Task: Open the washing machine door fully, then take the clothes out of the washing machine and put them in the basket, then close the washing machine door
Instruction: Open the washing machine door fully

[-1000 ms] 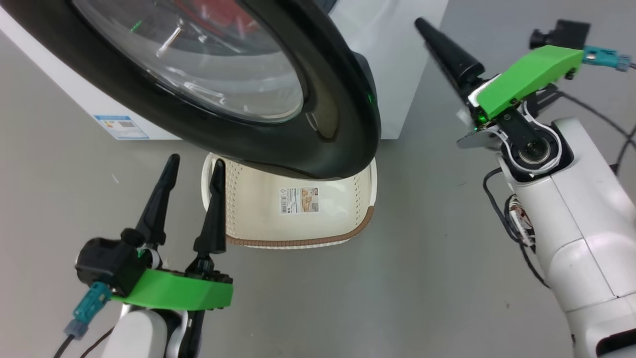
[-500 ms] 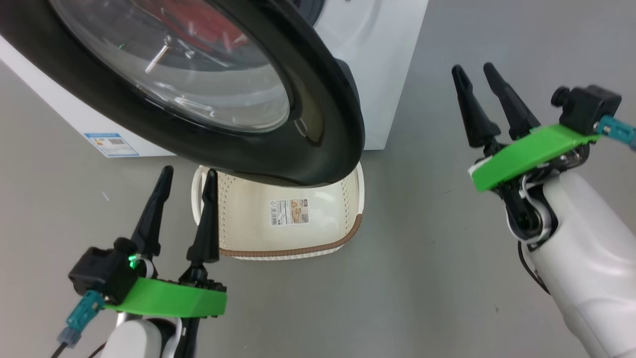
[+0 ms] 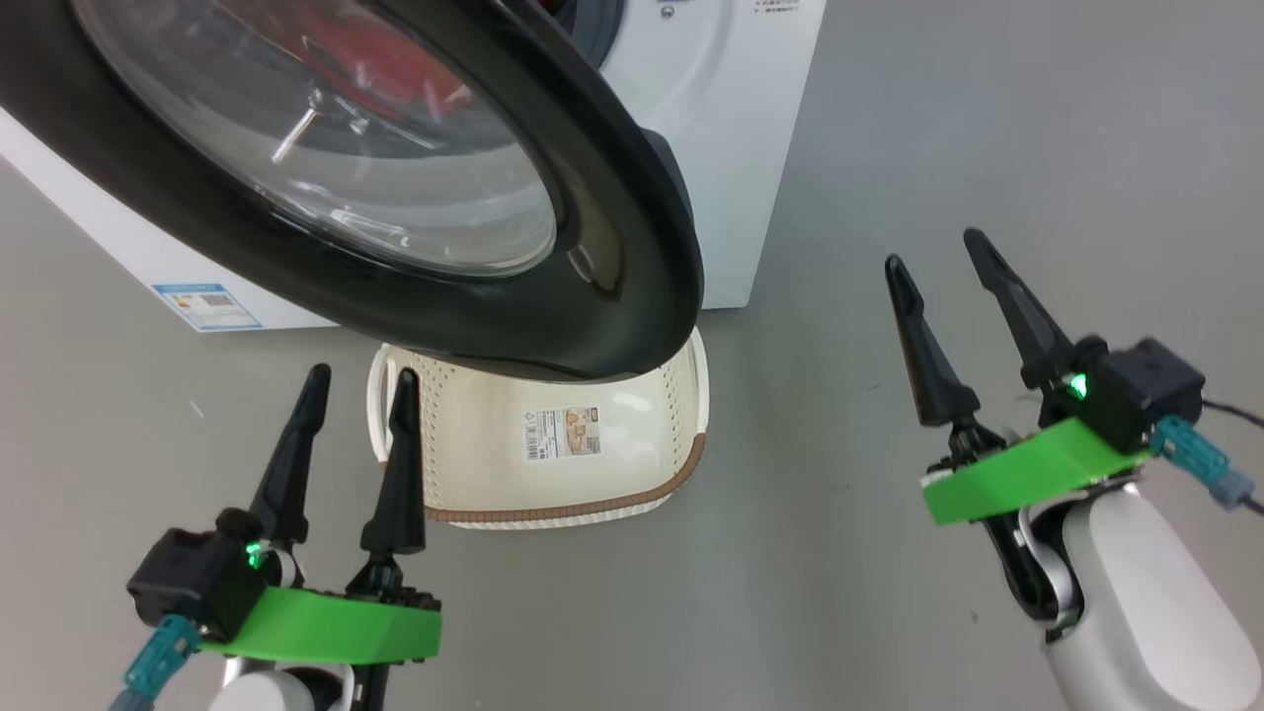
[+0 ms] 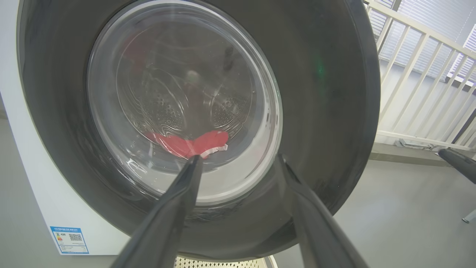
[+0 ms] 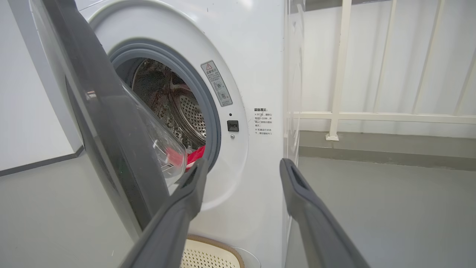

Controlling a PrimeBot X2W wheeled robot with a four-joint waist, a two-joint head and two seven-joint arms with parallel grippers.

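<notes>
The washing machine door (image 3: 612,247) stands part open, its black rim hanging over the cream basket (image 3: 592,494) on the floor. Through the glass bowl (image 4: 178,111) I see the red clothes (image 4: 189,143) low in the steel drum; the right wrist view shows the clothes (image 5: 195,154) past the door's edge inside the washing machine (image 5: 256,56). My left gripper (image 3: 358,387) is open at the lower left, fingertips near the basket's left handle, holding nothing. My right gripper (image 3: 933,247) is open and empty, out to the right of the machine (image 3: 731,118).
Grey floor lies all round. A white railing (image 5: 336,74) and wall stand behind the machine to its right. A blue sticker (image 3: 207,306) marks the machine's lower front. A thin cable (image 3: 1229,410) trails at the far right.
My right arm has swung toward me, turning so both fingers point up the view. The head camera has shifted, so door and basket sit further left. The left gripper keeps its pose.
</notes>
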